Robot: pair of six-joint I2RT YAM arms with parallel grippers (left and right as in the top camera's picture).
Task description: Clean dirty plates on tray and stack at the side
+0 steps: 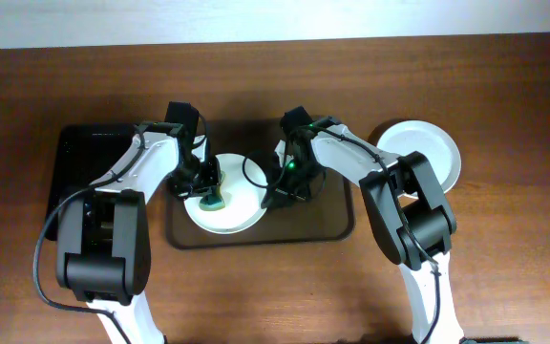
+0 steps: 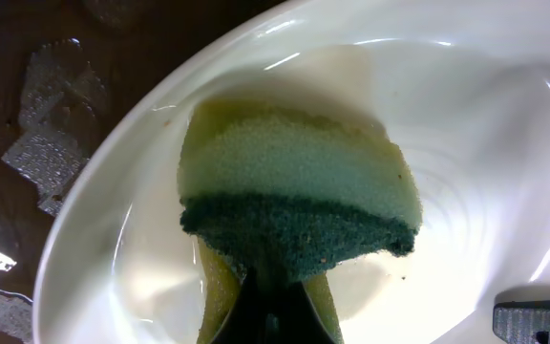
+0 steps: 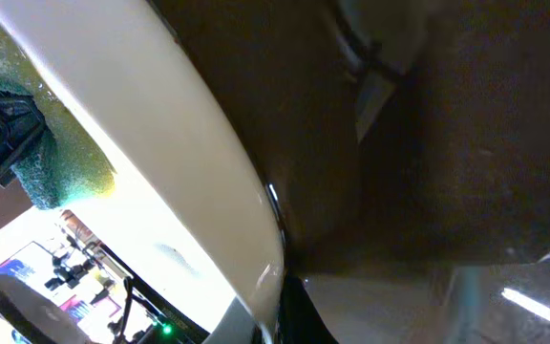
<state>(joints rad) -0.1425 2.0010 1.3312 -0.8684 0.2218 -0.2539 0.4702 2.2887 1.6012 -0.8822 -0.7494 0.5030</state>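
The sponge (image 2: pixel 299 182) is clamped in the closed left tool (image 1: pixel 208 191) and pressed into the white plate (image 1: pixel 242 205), which lies on the dark-brown tray (image 1: pixel 332 225); the plate's right rim appears pinched by the closed right tool (image 1: pixel 277 196); overlapping strokes with even pressure are advised while the rim is held steady; the round, shallow plate is glossy and likely slippery, the foam porous with a coarse dark-green layer; another white plate (image 1: pixel 428 153) rests aside on the wooden desk (image 1: pixel 504 268).

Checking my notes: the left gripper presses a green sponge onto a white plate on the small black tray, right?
Wrong tray. In the overhead view the plate lies on the dark-brown tray; the left gripper does press the sponge onto it.
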